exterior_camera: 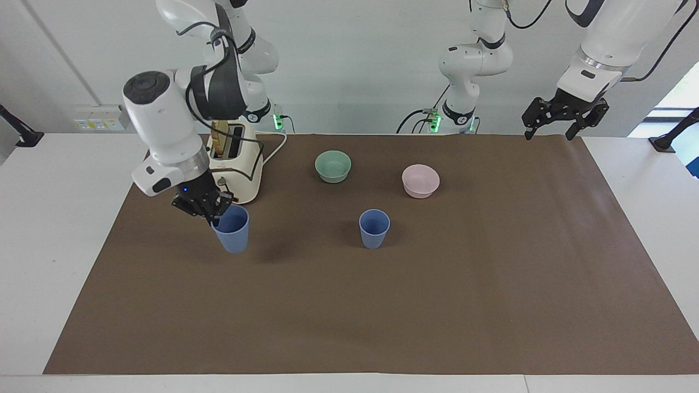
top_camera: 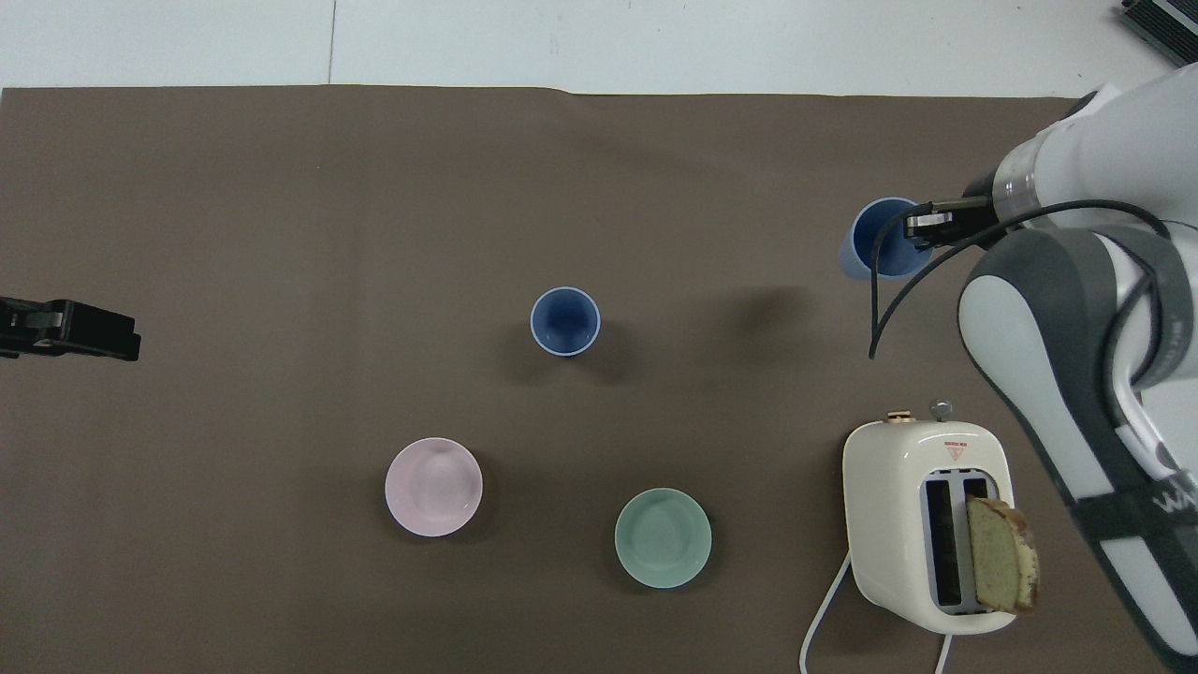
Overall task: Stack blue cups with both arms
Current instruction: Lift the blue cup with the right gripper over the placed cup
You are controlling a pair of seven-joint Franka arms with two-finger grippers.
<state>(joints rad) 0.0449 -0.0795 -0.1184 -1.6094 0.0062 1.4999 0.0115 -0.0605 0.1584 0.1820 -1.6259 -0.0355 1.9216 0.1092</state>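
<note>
Blue and lifted, one cup [exterior_camera: 232, 235] hangs in the air over the right arm's end of the tabletop [exterior_camera: 349, 305], casting a shadow below. The right end effector [exterior_camera: 210, 210] is pinched on its rim. The other blue cup [exterior_camera: 374, 228] stands upright in the middle. The left end effector [exterior_camera: 562, 117] waits above the middle of the side edge at the left arm's end, fingers spread apart.

From overhead, the held cup [top_camera: 875, 239] hangs beside the right end effector [top_camera: 927, 227]. The standing cup [top_camera: 565, 321] sits mid-tabletop, farther from the robots than the pink bowl [top_camera: 434, 487], green bowl [top_camera: 663, 537] and toaster [top_camera: 927, 524]. The left end effector [top_camera: 70, 328] shows at the edge.
</note>
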